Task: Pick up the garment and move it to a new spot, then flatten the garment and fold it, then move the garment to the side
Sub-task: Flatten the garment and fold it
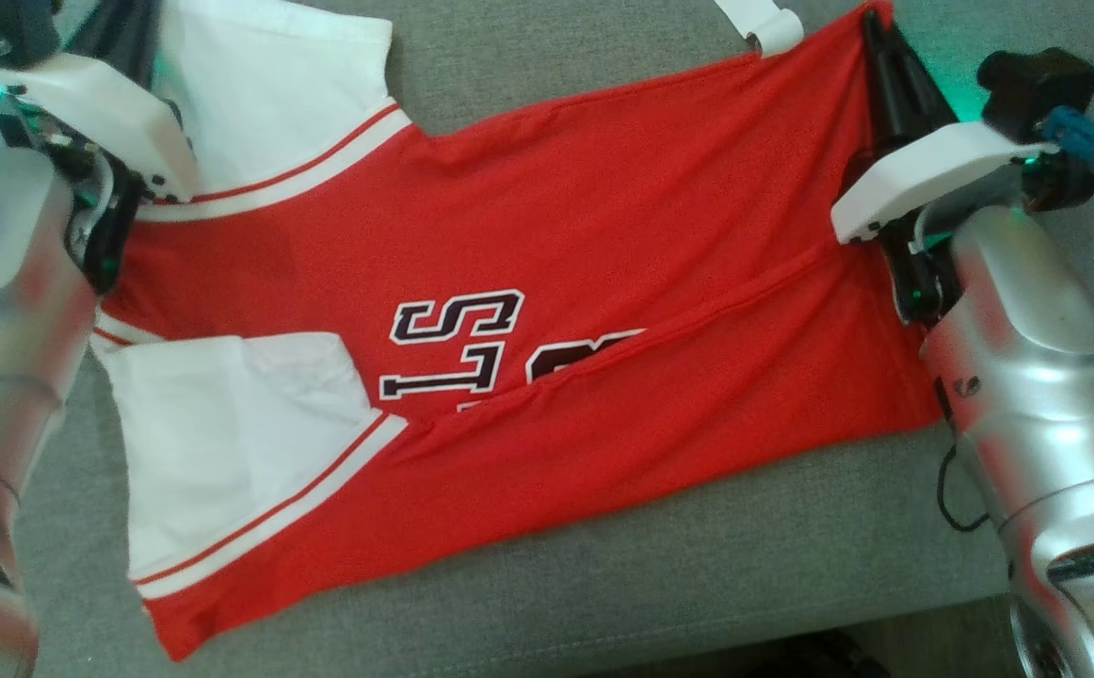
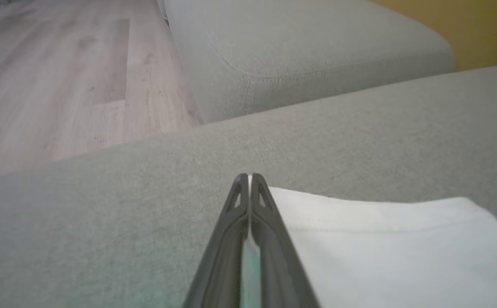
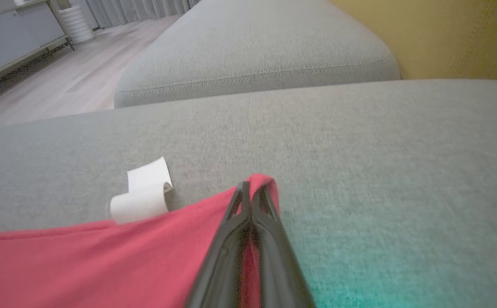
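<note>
At the centre of the right wrist view, the right gripper (image 3: 253, 188) has its two long dark fingers pressed together on a corner of the garment (image 1: 603, 235), a red sports jersey of smooth knit with white sleeves. The red cloth wraps round the fingertips. At the centre of the left wrist view, the left gripper (image 2: 249, 177) is also closed tight. A sliver of white shows between its tips, so it looks to be pinching the edge of the white sleeve (image 2: 381, 239) that spreads to the lower right.

The jersey lies stretched across the middle of the head view on a grey woven sofa cushion (image 1: 698, 584). Its sleeves are at the left and its hem at the right. The black-and-white lettering (image 1: 458, 344) is cut off by a long diagonal fold, and the strip nearest the bottom of the frame seems to be turned over onto it. A curled white label sticks out from the jersey's upper edge near the hem, near the top of the head view.

From where I stand this is the folding step, with both ends of the upper edge gripped. The next move calls for lifting the two ends together, keeping the edge taut, and carrying it down over the middle.
</note>
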